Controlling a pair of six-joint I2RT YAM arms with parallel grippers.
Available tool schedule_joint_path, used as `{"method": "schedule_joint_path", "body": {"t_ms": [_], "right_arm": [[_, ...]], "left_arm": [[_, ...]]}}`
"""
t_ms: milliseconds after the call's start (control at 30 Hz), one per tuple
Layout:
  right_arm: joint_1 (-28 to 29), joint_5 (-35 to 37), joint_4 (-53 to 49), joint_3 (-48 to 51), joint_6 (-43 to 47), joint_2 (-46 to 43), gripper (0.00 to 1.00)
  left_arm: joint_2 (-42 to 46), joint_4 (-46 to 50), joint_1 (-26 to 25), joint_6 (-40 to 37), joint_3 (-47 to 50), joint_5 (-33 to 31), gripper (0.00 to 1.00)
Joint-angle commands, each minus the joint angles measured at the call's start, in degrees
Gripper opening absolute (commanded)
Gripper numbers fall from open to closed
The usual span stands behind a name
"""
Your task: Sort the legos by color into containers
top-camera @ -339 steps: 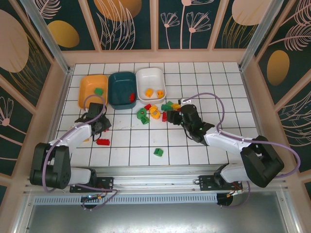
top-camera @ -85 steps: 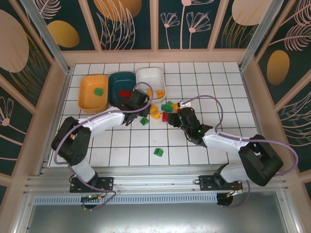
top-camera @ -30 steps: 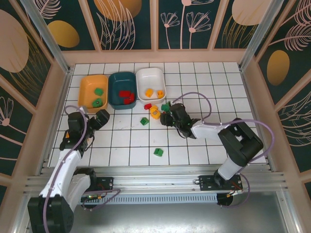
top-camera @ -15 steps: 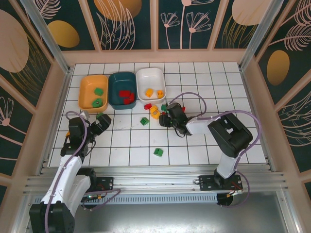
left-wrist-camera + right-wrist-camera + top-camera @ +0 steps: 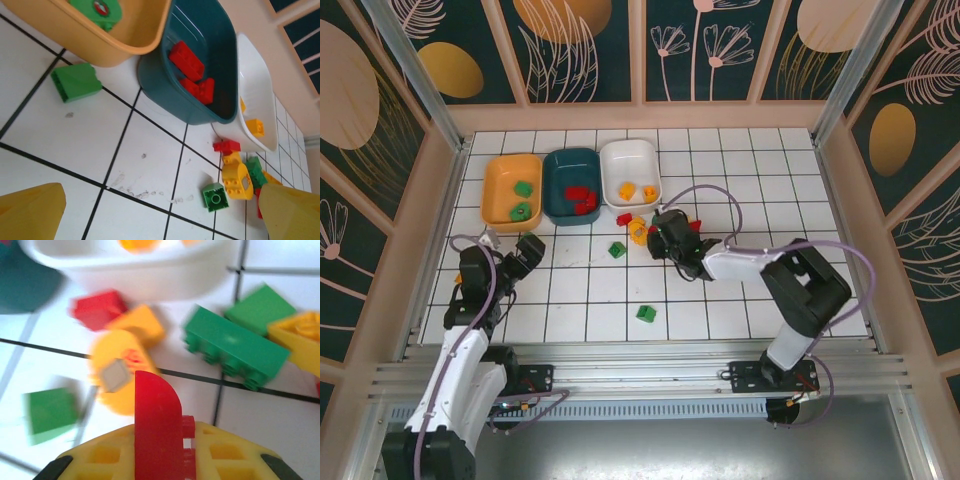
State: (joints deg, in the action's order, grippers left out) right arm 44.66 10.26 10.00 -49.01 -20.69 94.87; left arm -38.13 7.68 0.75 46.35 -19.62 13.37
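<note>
White tiles with black grid lines cover the tabletop (image 5: 760, 180), fenced by a wooden frame with dark floral panels; at its far left three trays stand side by side: the orange tray (image 5: 498, 195), the teal tray (image 5: 560, 165) and the white tray (image 5: 630, 155). A green brick (image 5: 525, 187) lies in the orange tray; red bricks (image 5: 578, 197) lie in the teal tray; yellow-orange bricks (image 5: 627, 190) lie in the white tray. In the left wrist view a green block (image 5: 76, 82) lies on the tiles just beside the orange tray's wall.

Loose legos sit just in front of the white tray: a small red brick (image 5: 624, 218), a rounded yellow piece (image 5: 638, 232), and a green studded cube (image 5: 617, 249) a little nearer; a long green brick (image 5: 235, 352) lies near them in the right wrist view; a lone green piece (image 5: 646, 313) lies well apart, toward the near edge.

The right gripper (image 5: 663, 237) is at this cluster, clenched on a red arched piece (image 5: 154, 415) that stands upright between its yellow pads (image 5: 100, 460). The left gripper (image 5: 527, 250) hangs near the front of the orange tray, released; its fingertips (image 5: 30, 210) are spread wide with nothing between them.
</note>
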Motion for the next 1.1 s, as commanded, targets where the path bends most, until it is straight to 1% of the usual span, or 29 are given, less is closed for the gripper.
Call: {"method": "schedule_joint_path", "body": {"t_ms": [0,100,167,300,467,567,600,633,667,733,833,900,967,1067], "right_arm": [[3.1,1.1,-0.3,-7.3,1.8,-1.3,0.22],[3.8,-2.4,0.4,-15.8,1.9,6.8,0.21],[4.0,-4.1,0.0,-22.9,2.5,13.1,0.21],[4.3,-7.2,-1.9,-35.0,3.0,22.2,0.21],[4.0,-6.2,-10.9,-51.6,3.1,33.0,0.24],[3.3,-5.9,-16.2,-59.0,3.2,37.5,0.28],[3.2,-6.3,-17.0,-60.3,3.4,38.1,0.32],[3.2,-6.7,-17.2,-61.1,3.7,38.2,0.38],[3.2,-7.0,-17.0,-61.1,4.1,37.9,0.44],[3.3,-7.4,-15.5,-59.8,4.9,35.8,0.5],[3.6,-6.6,-13.2,-55.5,5.8,30.5,0.51],[3.9,-5.8,-10.3,-49.8,6.4,25.4,0.51],[4.4,-5.2,-6.7,-41.1,6.7,18.8,0.51],[4.5,-5.0,-4.7,-29.3,5.1,11.8,0.51]], "left_arm": [[2.4,1.8,0.0,6.0,2.8,-5.6,0.99],[4.4,1.6,0.0,10.7,5.2,-8.0,0.98],[5.5,2.3,0.0,12.1,6.0,-8.3,0.98],[8.0,5.4,0.0,11.5,5.7,-7.7,0.99],[10.2,7.0,0.1,11.1,5.3,-6.6,0.98],[10.5,8.2,0.1,10.9,3.8,-6.9,0.98],[10.5,7.7,0.0,10.5,3.6,-6.5,0.98],[10.7,7.0,0.0,9.9,3.4,-6.2,0.98],[10.8,6.3,0.0,9.7,3.4,-5.9,0.99],[11.0,5.9,0.1,9.9,3.4,-5.7,0.98],[11.3,5.8,0.0,9.7,3.2,-5.6,0.99],[11.6,5.6,0.0,9.5,3.3,-5.0,0.99],[12.2,5.2,0.1,9.6,3.8,-4.7,0.98],[12.9,4.0,0.0,10.9,4.6,-4.0,0.99]]}}
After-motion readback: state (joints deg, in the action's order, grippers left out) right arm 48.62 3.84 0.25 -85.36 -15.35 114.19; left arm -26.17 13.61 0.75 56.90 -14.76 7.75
